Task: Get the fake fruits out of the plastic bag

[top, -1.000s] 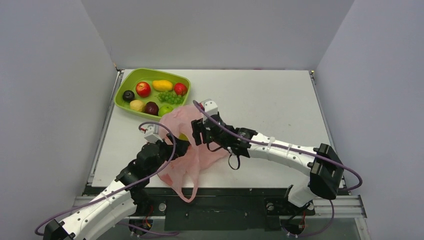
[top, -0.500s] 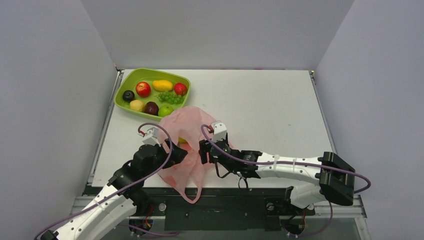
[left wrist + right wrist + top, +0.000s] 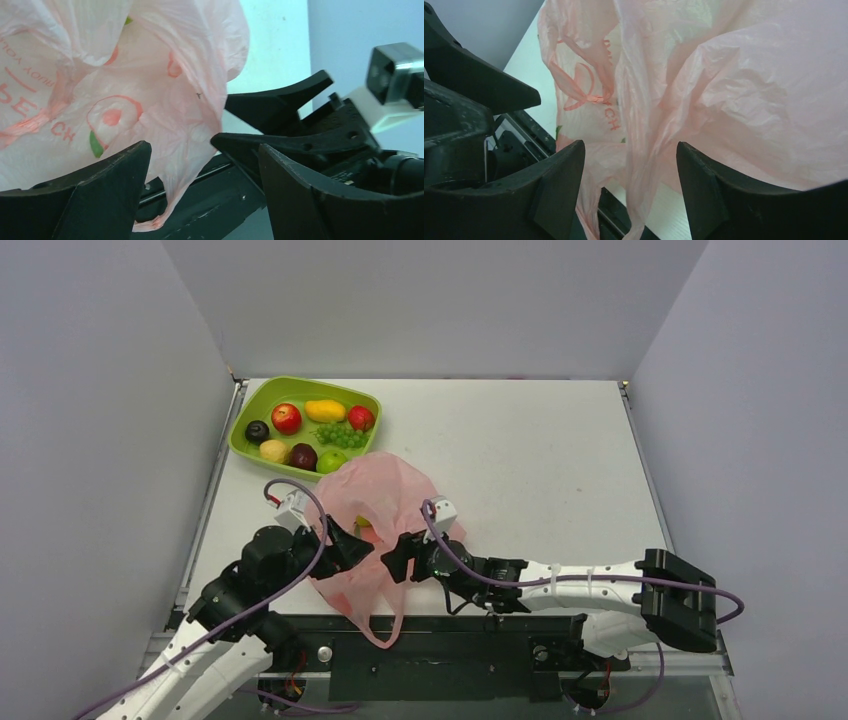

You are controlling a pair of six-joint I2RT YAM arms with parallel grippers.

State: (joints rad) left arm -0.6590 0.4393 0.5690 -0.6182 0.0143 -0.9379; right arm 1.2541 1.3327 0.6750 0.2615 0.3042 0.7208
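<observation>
The pink plastic bag point(image 3: 385, 490) lies crumpled at the table's near middle, one loop handle hanging over the front edge. A small yellow-green fruit point(image 3: 362, 524) shows in its opening. My left gripper point(image 3: 352, 543) is open at the bag's near-left side; in the left wrist view point(image 3: 200, 167) a bag fold point(image 3: 150, 75) hangs between its fingers. My right gripper point(image 3: 394, 558) is open at the bag's near side, facing the left one. In the right wrist view point(image 3: 630, 155) a strand of the bag point(image 3: 644, 165) hangs between its fingers, ungripped.
A lime-green tray point(image 3: 262, 395) at the back left holds a plum point(image 3: 257, 430), red apples point(image 3: 286, 418), a mango point(image 3: 324, 410), grapes point(image 3: 341, 435), a lemon point(image 3: 273, 450), a dark red apple point(image 3: 303, 456) and a green apple point(image 3: 331, 460). Grey walls enclose the table.
My right gripper has drawn back from the bag's far-right side toward the near edge, still above the bag's right side. The left gripper rose and shifted a little. The bag has puffed up slightly.
</observation>
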